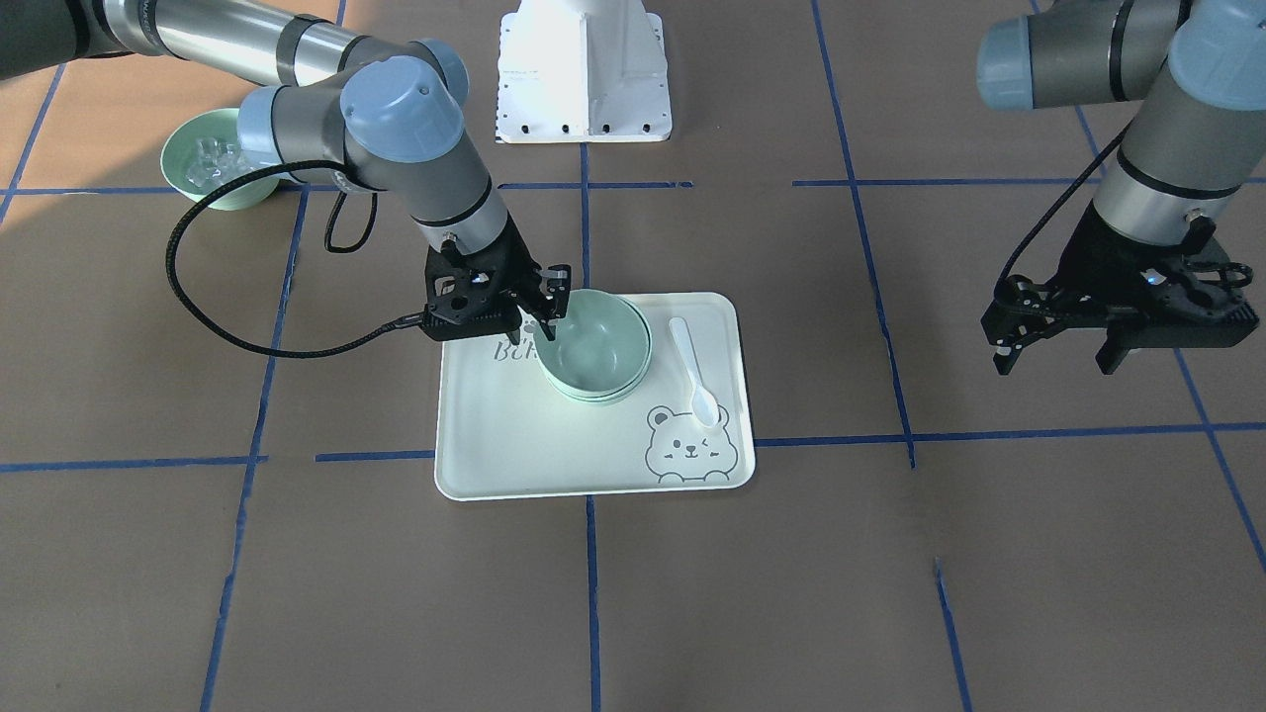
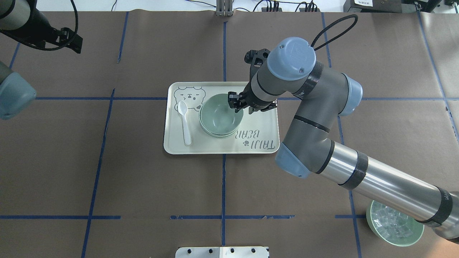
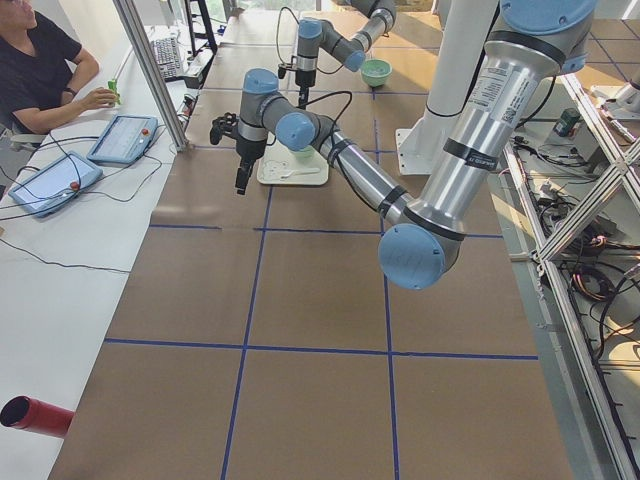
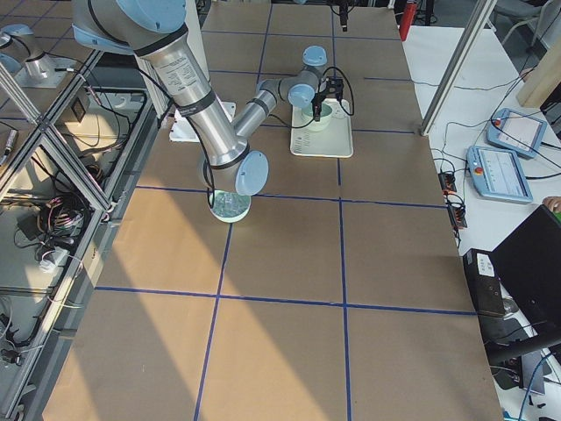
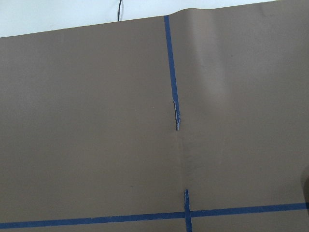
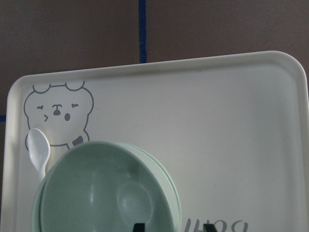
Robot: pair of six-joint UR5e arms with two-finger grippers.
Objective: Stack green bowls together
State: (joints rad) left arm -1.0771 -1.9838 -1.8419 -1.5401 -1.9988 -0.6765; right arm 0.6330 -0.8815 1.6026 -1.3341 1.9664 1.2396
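The green bowls (image 1: 593,341) sit nested in one stack on the pale bear-print tray (image 1: 514,455). The stack also shows in the overhead view (image 2: 219,116) and the right wrist view (image 6: 106,193), where layered rims show. My right gripper (image 1: 549,316) is at the stack's rim on my right side. It is open, with one finger inside the top bowl and one outside (image 6: 173,227). My left gripper (image 1: 1058,361) is open and empty, hovering over bare table far from the tray.
A white spoon (image 1: 692,371) lies on the tray beside the stack. A green bowl with clear ice-like cubes (image 1: 203,163) stands apart under the right arm, near the robot's base (image 1: 584,69). Brown paper with blue tape lines covers the table.
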